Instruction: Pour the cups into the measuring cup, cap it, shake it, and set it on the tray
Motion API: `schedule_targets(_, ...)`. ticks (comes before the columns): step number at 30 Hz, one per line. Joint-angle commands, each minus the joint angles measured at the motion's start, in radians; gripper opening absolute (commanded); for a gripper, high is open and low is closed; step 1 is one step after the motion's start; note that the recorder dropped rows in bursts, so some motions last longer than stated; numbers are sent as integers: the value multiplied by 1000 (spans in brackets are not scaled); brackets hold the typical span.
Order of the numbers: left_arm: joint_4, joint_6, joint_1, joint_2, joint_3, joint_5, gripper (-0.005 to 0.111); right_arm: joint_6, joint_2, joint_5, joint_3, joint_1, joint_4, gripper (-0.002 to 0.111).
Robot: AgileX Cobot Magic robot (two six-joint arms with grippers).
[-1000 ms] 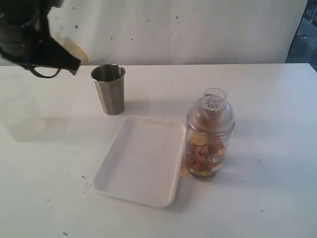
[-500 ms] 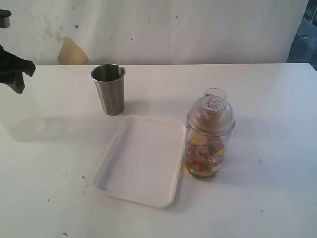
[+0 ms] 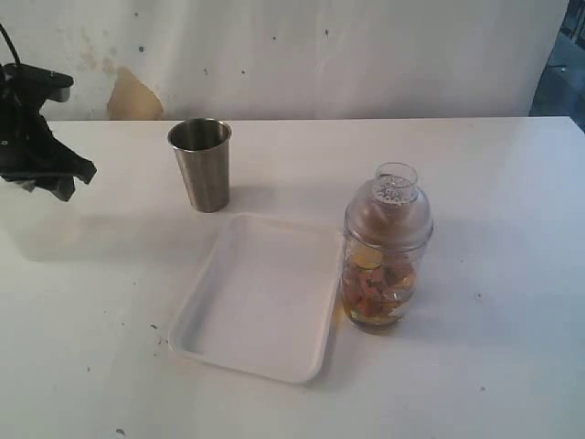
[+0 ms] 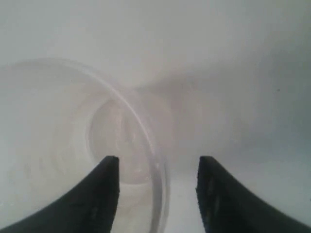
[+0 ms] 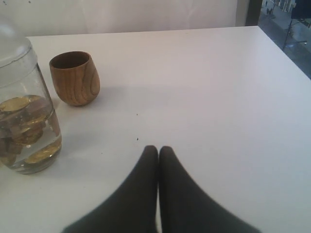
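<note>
I see a white table [image 3: 512, 183]. The white tray [image 3: 256, 302] lies mid-table. The capped measuring cup [image 3: 386, 256] stands just beside its right rim. The steel tumbler [image 3: 201, 165] stands behind the tray, and the wooden cup [image 5: 75, 77] near the measuring cup. The left gripper [image 4: 158, 162] hangs part-open over a frosted cup [image 4: 73, 145]. The right gripper [image 5: 158, 148] is pinched together, empty.

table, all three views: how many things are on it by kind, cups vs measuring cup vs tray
cups: 3 (steel tumbler, wooden cup, frosted cup)
measuring cup, lid on: 1
tray: 1
total: 5
</note>
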Motion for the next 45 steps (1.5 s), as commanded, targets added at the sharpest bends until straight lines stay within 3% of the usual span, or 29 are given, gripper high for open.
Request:
schedule_targets(1,8,-3,5,7,4,-2,14,2,-7,-1,4,-4,1,0)
schedule_targets(2,8,-3,5,1,2,3,0,2,-7,-1,4,-4,1,0)
schedule_targets(10,-89,-5,-43,-95,-8,105,0,2,-7,-1,4,-4,1,0)
schedule_targets(18,-121,-55,-254,-147,54,226,0,2,-7,-1,4,-4,1,0)
schedule_targets(21,-124,-60,-338,-147,73,207,0,2,-7,-1,4,-4,1,0)
schedule_targets(26,-93,-102,-420,-147,83,131,0,2,-7,-1,4,-4,1,0)
schedule_targets(35,62,-229,-423,-141,83,133,0,2,-7,-1,4,-4,1,0)
schedule_targets(45,-44,-178,-423,-141,83,117,0,2,-7,-1,4,-4,1,0)
